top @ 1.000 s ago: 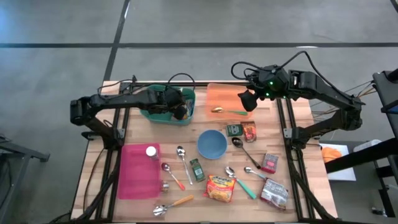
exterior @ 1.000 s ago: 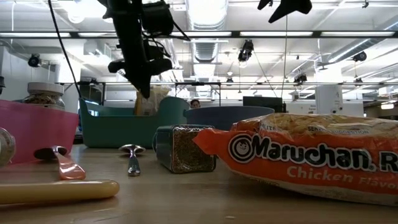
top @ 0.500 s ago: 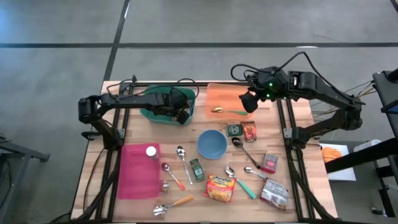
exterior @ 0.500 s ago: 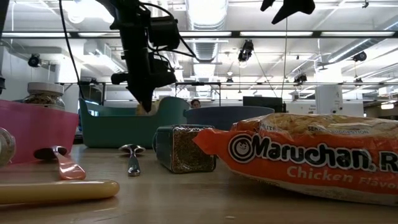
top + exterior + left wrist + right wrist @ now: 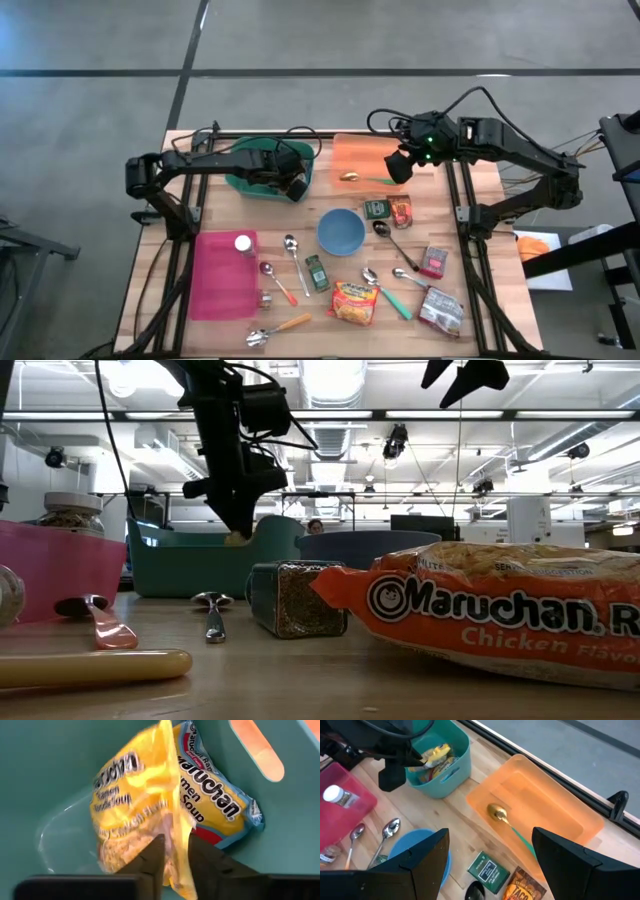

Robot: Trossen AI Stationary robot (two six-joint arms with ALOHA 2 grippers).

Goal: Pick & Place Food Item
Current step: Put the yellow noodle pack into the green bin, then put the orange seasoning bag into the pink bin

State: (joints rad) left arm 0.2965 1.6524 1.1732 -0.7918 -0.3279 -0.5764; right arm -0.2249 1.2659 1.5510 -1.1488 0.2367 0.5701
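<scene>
A yellow Maruchan ramen packet [image 5: 135, 795] with blue edges sits inside the teal bin [image 5: 262, 182] at the table's far left. My left gripper [image 5: 175, 855] reaches down into the bin and is opening to let go of the packet. In the low view only a tip of the packet [image 5: 235, 538] shows above the bin's rim [image 5: 190, 540], under the left gripper [image 5: 238, 520]. My right gripper [image 5: 398, 165] hangs open, holding nothing, above the orange tray [image 5: 365, 150]. Its own wrist view shows the bin [image 5: 445, 775] with the packet [image 5: 436, 755] inside. My left gripper has a raised fold of the yellow wrapper [image 5: 176, 827] between its two fingers. The fingers come from above, slanting down into the bin. The packet is tilted below them, its far end down near the bin wall with the handle slot [image 5: 255, 750].
A gold spoon with a green handle [image 5: 352, 177] lies in the orange tray. Nearer the middle are a blue bowl [image 5: 341, 231], a green box [image 5: 376, 208] and a taco packet [image 5: 401, 210]. A pink tray [image 5: 222, 285] holds a jar [image 5: 243, 243]. Spoons, a spice jar [image 5: 317, 272] and an orange ramen packet [image 5: 355, 302] lie near the front.
My left gripper has gone down into the teal bin with the yellow packet and tipped more steeply. The packet stood well above the bin's rim in the low view. Now only its tip shows there.
</scene>
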